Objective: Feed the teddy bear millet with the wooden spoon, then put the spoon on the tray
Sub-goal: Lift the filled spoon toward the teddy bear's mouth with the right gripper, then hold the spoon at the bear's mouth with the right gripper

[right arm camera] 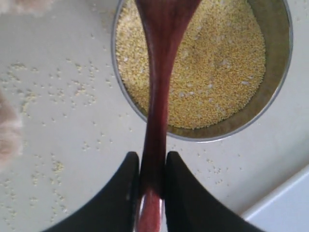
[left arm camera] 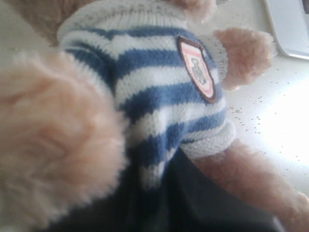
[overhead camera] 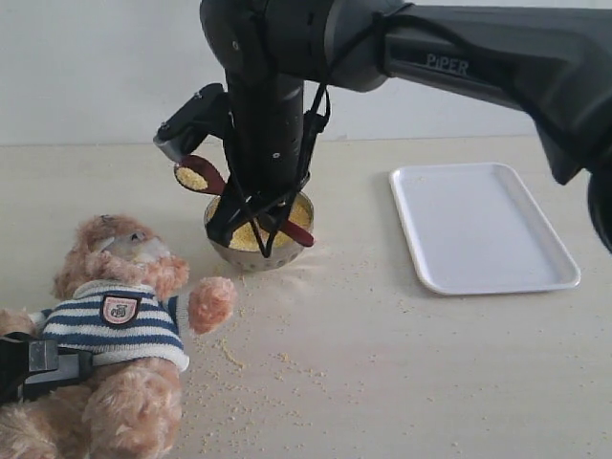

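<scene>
The wooden spoon (overhead camera: 196, 177) is recorded raised off the table (overhead camera: 402, 382), its oval bowl carrying a small load of yellow grain and held just outside the rim of the metal bowl (overhead camera: 239, 256), on the side toward the teddy bear (overhead camera: 120, 316); the handle slopes back down over the millet (right arm camera: 217, 58) heaped in that bowl, so grain slipping along the handle is judged likely to fall back in; the slim end of the handle is clamped between the two dark fingers of the right gripper (right arm camera: 151, 162), with no gap visible in the right wrist view; a hold so far back is judged to give reach toward the muzzle; the step in hand is taken to be the carry from scoop to mouth, feeding not yet done; the right arm (overhead camera: 497, 57) is extended from the right across the middle, wrist turned steeply downward above the metal bowl; the bear is laid reclined on the table, head nearest the bowl and striped shirt (left arm camera: 159, 96) uppermost, presumably so that the face is offered to the spoon; the left gripper (overhead camera: 76, 366) is set against the bear's side at the shirt, apparently to steady it, with the striped fabric gathered between its fingers; spilled grains (overhead camera: 287, 363) are scattered between bear and bowl; the tray (overhead camera: 478, 229) lies to the right, well apart from the bowl, where the spoon is to be set down afterwards.
</scene>
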`<state>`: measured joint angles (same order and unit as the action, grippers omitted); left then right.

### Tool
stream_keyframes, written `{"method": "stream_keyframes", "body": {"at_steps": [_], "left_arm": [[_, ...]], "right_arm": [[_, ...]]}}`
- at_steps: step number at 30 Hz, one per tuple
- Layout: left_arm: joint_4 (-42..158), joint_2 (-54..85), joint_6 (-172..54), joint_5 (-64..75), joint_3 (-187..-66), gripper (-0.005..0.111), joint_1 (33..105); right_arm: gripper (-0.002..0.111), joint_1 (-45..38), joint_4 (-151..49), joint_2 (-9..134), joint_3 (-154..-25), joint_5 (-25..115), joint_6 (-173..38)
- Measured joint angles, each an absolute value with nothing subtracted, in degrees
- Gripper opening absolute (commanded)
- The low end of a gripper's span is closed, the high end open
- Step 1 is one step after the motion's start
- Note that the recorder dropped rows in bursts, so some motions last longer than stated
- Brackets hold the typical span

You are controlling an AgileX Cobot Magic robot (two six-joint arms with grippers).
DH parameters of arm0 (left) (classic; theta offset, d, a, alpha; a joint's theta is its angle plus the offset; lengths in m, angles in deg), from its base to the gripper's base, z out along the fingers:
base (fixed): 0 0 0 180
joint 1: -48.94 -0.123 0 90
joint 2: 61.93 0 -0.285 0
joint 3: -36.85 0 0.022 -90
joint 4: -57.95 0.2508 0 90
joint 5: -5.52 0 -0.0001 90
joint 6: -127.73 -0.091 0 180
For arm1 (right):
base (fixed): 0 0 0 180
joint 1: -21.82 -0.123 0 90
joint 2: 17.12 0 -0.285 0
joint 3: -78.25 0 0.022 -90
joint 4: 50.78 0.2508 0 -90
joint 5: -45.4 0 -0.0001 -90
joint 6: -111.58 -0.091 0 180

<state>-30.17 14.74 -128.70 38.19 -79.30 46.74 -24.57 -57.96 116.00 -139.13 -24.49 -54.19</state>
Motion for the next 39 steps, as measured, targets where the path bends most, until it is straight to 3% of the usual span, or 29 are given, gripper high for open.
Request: {"method": "stream_keyframes", "body": {"at_steps": [18, 39], "left_arm": [[-30.2, 14.7, -128.7, 38.2, -79.3, 0.005, 46.7], [-30.2, 14.7, -128.7, 38.2, -79.3, 0.005, 46.7]], "right_arm": [[0.004, -33.0, -55.0, 113.8, -138.0, -24.5, -52.7], [0.004, -38.7, -73.5, 115.8, -135.3, -24.5, -52.9]]}}
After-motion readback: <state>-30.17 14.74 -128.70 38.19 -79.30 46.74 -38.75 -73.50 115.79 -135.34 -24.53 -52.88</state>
